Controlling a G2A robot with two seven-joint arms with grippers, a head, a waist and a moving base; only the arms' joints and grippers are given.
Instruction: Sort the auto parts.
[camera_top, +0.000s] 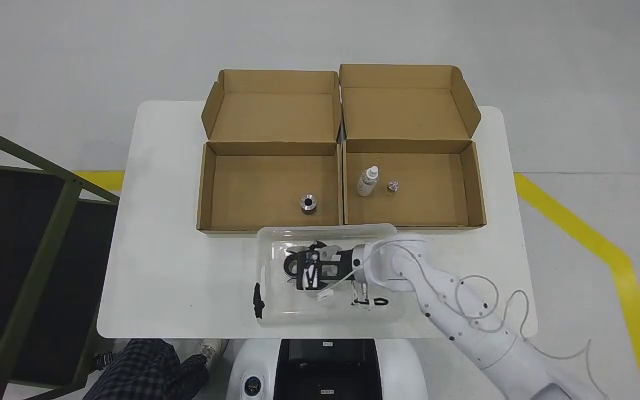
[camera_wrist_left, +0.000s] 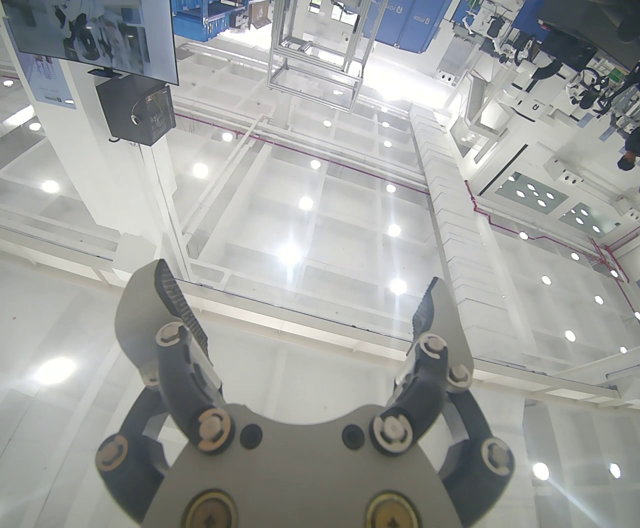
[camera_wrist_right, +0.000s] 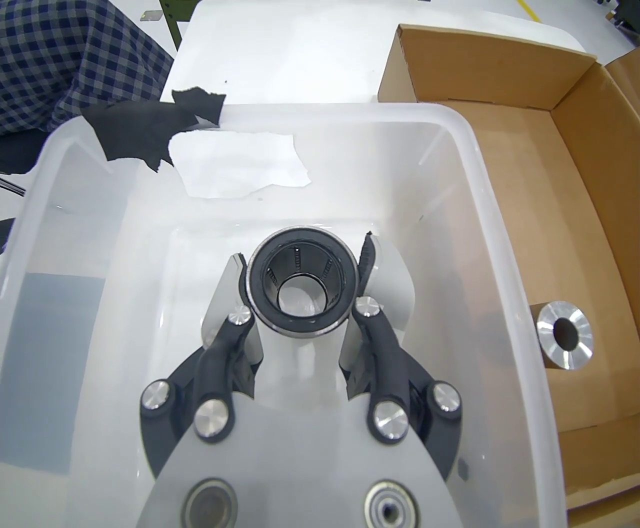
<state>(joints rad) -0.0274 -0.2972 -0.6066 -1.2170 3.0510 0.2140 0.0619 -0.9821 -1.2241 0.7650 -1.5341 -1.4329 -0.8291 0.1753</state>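
A black cylindrical bearing (camera_wrist_right: 302, 320) with an open bore stands inside the clear plastic bin (camera_wrist_right: 470, 140). My right gripper (camera_wrist_right: 303, 250) is down in the bin, shut on the bearing with one finger on each side. From above, the right gripper (camera_top: 305, 268) sits at the bin's (camera_top: 262, 260) left-middle. A shiny metal cylinder (camera_wrist_right: 565, 327) stands in the left cardboard box (camera_top: 250, 195), also seen as the metal cylinder (camera_top: 308, 203) from above. My left gripper (camera_wrist_left: 297, 277) is open, holds nothing, and points up at the ceiling.
The right cardboard box (camera_top: 440, 185) holds a white bottle (camera_top: 368, 181) and a small metal part (camera_top: 393, 186). Both boxes stand behind the bin with their lids folded back. Torn black tape (camera_wrist_right: 135, 130) and white paper (camera_wrist_right: 240, 165) cling to the bin's far wall.
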